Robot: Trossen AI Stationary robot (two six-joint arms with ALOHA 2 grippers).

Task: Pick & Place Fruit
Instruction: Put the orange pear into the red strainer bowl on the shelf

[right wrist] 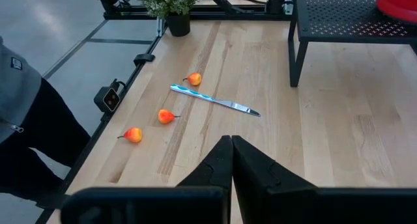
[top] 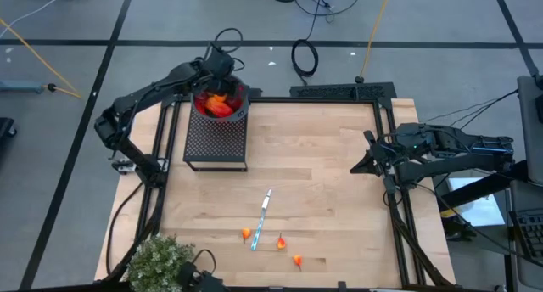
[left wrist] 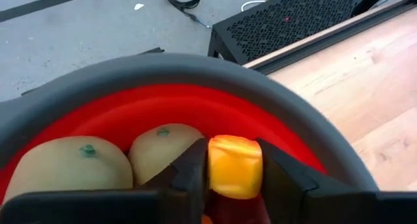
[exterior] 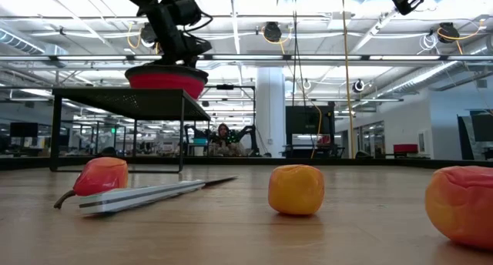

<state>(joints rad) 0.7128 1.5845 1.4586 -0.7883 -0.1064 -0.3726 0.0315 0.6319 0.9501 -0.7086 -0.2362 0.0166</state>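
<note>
Worktop (top: 322, 182): pale wood planks; knife (top: 262, 217) and three small fruits (top: 281, 242) lower centre. Left hand (left wrist: 234, 175) pinches yellow fruit (left wrist: 235, 165) over red bowl (top: 221, 101), upper left. Right hand (right wrist: 231, 160) closed, empty, right edge.

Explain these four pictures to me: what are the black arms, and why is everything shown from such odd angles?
Two robot arms work at a wooden table, filmed from above, from table height, and from each wrist. The left gripper hangs over a red bowl on a black mesh stand, with a yellow-orange toy fruit between its fingers; two pale fruits lie in the bowl. The right gripper waits shut at the table's right edge. On the table: a knife, three small orange fruits, and a potted plant.
</note>
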